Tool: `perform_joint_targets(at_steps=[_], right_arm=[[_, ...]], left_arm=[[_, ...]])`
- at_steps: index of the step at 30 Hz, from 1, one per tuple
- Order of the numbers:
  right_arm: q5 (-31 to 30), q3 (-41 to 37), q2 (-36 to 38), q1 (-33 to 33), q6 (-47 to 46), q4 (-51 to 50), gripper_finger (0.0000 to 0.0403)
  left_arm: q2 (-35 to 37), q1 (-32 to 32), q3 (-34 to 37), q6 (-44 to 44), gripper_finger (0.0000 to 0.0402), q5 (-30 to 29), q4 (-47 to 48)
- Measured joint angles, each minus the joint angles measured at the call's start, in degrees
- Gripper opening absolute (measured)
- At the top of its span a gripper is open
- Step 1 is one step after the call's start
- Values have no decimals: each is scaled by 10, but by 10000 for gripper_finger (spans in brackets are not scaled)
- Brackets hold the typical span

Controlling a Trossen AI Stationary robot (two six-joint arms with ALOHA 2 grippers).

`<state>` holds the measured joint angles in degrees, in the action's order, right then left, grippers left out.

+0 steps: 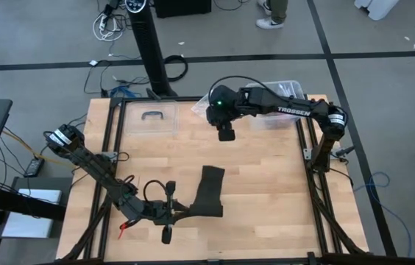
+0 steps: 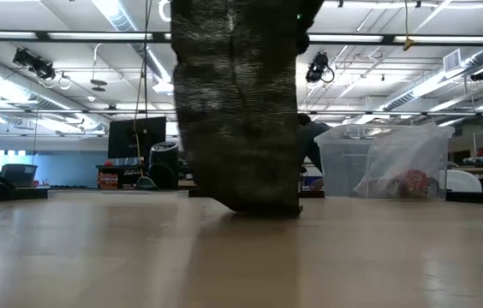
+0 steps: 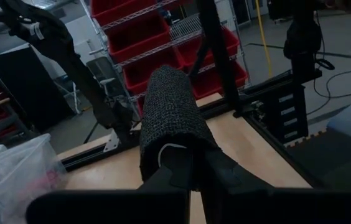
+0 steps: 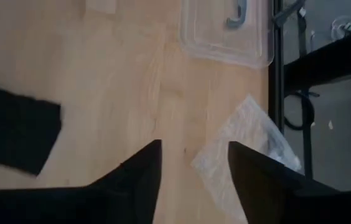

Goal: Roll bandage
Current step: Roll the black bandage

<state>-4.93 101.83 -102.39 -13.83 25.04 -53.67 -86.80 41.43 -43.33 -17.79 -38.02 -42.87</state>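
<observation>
Black elastic fabric, the bandage (image 1: pixel 210 191), hangs from the left end effector over the wooden counter (image 1: pixel 266 184) toward the near side, roughly mid-width. From my high view it runs as a short dark strip, its far end squared off and free, its near end meeting the left end effector (image 1: pixel 182 213).

Left arm reaches in high along the near edge from the left corner. On my left wrist view the bandage (image 3: pixel 170 118) humps up right ahead of the fingers (image 3: pixel 175 168), and its near end sits pinched between them; I read the end effector as closed on the fabric. A pale patch shows at the clamped end; I cannot tell what it is.

Low view: the bandage (image 2: pixel 237 111) fills the centre as a coarse knit curtain, lower edge touching the counter. Behind it on the right stands a clear plastic box (image 2: pixel 387 162) with something red inside.

Right arm is moving over the far side of the counter, well apart from the bandage. Right end effector (image 1: pixel 226 134) points down; on the right wrist view its two fingers (image 4: pixel 139 177) stand apart with bare wood between them, holding nothing. That view also shows the bandage end (image 4: pixel 14 130), a clear lid (image 4: pixel 228 31) with a grey handle, and a crumpled clear wrapper (image 4: pixel 244 146) near the counter's edge.
</observation>
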Motion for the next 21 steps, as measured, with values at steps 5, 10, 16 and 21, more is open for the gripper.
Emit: perform_joint_targets(at_steps=[5, 10, 16, 21], right_arm=[[-2, 34, 46, 32, -48, -119, 208], [0, -82, 159, 73, -98, -69, 196], [-6, -400, 304, 131, -129, 207, 179], [-44, -616, 335, 189, -141, 456, 170]], left_arm=[[7, 2, 0, -18, 18, -33, 2], [14, 3, 0, -44, 18, -43, 2], [17, -9, 0, -58, 18, -60, 0], [19, -26, 0, -94, 18, -66, -38]])
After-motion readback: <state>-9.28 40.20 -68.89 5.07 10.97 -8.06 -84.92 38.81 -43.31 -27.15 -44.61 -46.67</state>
